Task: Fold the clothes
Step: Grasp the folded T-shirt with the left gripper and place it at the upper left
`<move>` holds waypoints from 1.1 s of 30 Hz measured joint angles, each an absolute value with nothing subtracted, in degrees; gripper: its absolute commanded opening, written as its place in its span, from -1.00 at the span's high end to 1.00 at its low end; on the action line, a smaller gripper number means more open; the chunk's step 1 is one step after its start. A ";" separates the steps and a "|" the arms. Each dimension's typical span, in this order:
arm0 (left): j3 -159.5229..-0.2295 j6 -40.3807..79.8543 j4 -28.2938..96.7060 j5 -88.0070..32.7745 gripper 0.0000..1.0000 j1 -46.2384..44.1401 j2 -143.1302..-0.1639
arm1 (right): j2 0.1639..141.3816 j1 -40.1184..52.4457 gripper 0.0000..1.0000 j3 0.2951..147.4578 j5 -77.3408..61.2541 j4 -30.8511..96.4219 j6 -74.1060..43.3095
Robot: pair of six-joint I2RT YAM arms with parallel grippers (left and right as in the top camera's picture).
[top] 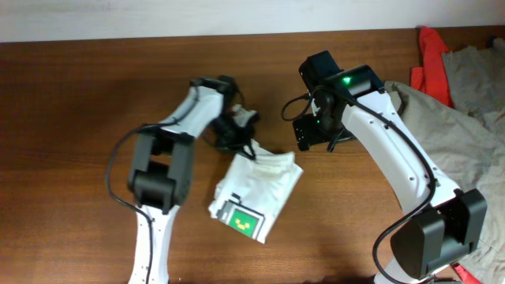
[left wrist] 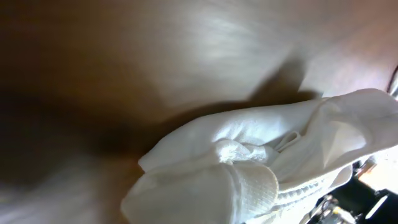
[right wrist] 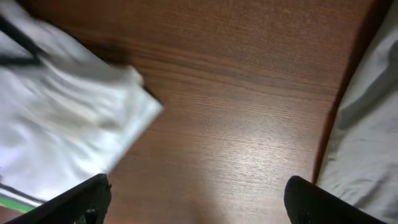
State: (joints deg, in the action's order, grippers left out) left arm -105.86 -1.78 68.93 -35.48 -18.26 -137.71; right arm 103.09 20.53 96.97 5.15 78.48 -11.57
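Note:
A white shirt with a green label lies folded on the wooden table at the centre. My left gripper is at the shirt's far left corner, and the cloth rises up into it. In the left wrist view the bunched white shirt fills the space at the jaws and hides the fingers. My right gripper is to the right of the shirt. It is open and empty over bare wood. The shirt's edge shows at the left in the right wrist view.
A pile of clothes lies at the right edge of the table: a beige garment and a red one behind it. The beige cloth also shows at the right in the right wrist view. The table is brown wood.

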 measured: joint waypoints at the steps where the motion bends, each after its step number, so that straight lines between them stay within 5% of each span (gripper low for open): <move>1: -105.86 -1.72 68.90 -35.44 0.99 -14.72 -137.67 | 102.89 20.23 -0.85 96.97 5.17 78.46 -11.57; 5: -105.69 1.10 65.84 -32.75 1.00 9.23 -135.00 | 102.04 16.69 -0.86 96.97 5.56 78.91 -11.57; 11: -105.58 5.65 56.31 -32.53 0.99 33.06 -130.93 | 101.93 15.07 -0.86 96.97 5.58 78.94 -11.55; 18: -111.79 6.42 48.71 -25.21 0.99 38.39 -130.93 | 101.93 15.07 -0.86 96.97 5.58 79.55 -11.55; 19: -113.03 6.52 47.33 -24.40 0.34 38.37 -130.93 | 101.93 15.07 -0.86 96.97 5.58 79.50 -11.57; 20: -114.32 6.55 45.91 -23.42 -0.84 38.39 -130.93 | 101.93 15.07 -0.86 96.97 5.58 79.55 -11.62; 21: -114.87 6.70 44.53 -22.85 -0.98 38.39 -130.93 | 101.93 15.07 -0.86 96.97 5.58 79.55 -11.77; 33: -117.99 4.29 45.25 -9.34 -0.98 33.78 -119.66 | 101.93 15.07 -0.97 96.97 3.55 75.46 -12.01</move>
State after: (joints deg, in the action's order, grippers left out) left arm -117.99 4.29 45.25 -9.34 33.78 -119.66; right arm 101.93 15.07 96.97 3.55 75.46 -12.01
